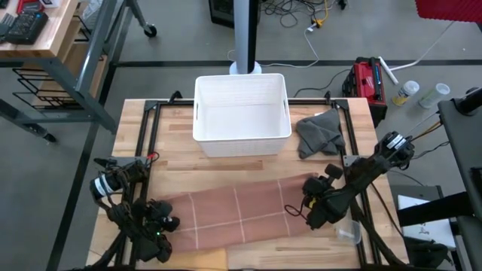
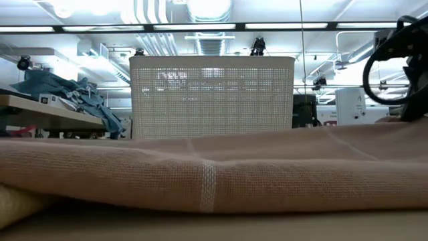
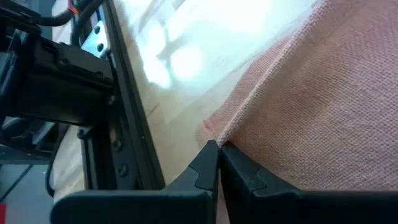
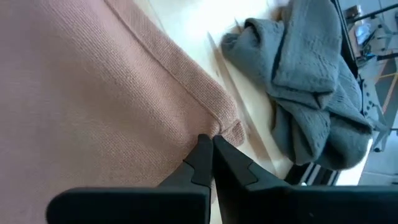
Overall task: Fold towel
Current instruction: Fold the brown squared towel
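Pinkish-brown woven towel (image 1: 241,214) spread flat along table's front edge. Left gripper (image 3: 217,149) pinched closed on towel's back left corner; right gripper (image 4: 211,144) pinched closed on its right corner, beside crumpled grey cloth (image 4: 311,87). White plastic basket (image 1: 241,113) at back edge.

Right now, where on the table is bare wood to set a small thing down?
Bare wood lies between the basket and the pink towel, and left of the basket, inside the frame. The right side is crowded: the grey cloth and the right gripper, shut on the towel's corner. The left gripper is shut on the opposite corner.
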`<state>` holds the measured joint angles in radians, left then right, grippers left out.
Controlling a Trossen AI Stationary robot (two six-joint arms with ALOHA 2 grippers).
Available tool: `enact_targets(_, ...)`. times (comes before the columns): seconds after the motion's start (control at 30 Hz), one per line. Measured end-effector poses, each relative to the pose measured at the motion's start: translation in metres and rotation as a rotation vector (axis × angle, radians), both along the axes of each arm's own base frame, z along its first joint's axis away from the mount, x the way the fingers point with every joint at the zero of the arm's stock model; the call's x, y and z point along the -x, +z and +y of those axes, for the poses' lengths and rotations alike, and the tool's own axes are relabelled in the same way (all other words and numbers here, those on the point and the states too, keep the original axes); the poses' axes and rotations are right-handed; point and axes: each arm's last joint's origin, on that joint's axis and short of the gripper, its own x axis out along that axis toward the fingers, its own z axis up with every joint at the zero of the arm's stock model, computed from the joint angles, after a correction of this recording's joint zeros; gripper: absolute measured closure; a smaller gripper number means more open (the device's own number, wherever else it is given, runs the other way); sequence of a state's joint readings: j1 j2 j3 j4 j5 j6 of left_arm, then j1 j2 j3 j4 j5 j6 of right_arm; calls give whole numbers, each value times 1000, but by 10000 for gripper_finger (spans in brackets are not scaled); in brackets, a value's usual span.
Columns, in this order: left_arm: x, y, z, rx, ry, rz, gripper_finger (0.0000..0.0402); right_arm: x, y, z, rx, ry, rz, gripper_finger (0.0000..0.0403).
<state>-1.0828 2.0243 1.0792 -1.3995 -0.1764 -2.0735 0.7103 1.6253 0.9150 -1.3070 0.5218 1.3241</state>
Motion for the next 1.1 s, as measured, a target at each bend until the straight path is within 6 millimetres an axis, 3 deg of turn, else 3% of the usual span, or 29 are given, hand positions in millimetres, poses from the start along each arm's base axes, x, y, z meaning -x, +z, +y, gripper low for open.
enact_targets(0.33,-3,16,-8,88,38,6,334,-3,3,-11,44,-15,44,319)
enact_targets(0.57,-13,46,-24,161,47,-123,320,-1,18,-16,148,-5,-134,274)
enact_targets(0.8,-44,84,-44,112,-229,-558,329,-4,39,-16,55,78,-326,275)
enact_targets(0.97,-64,103,-47,113,-294,-630,344,-10,46,-11,-39,185,-424,287)
enact_targets(1.1,-83,105,-45,95,-376,-673,353,-16,43,-7,-54,270,-460,294)
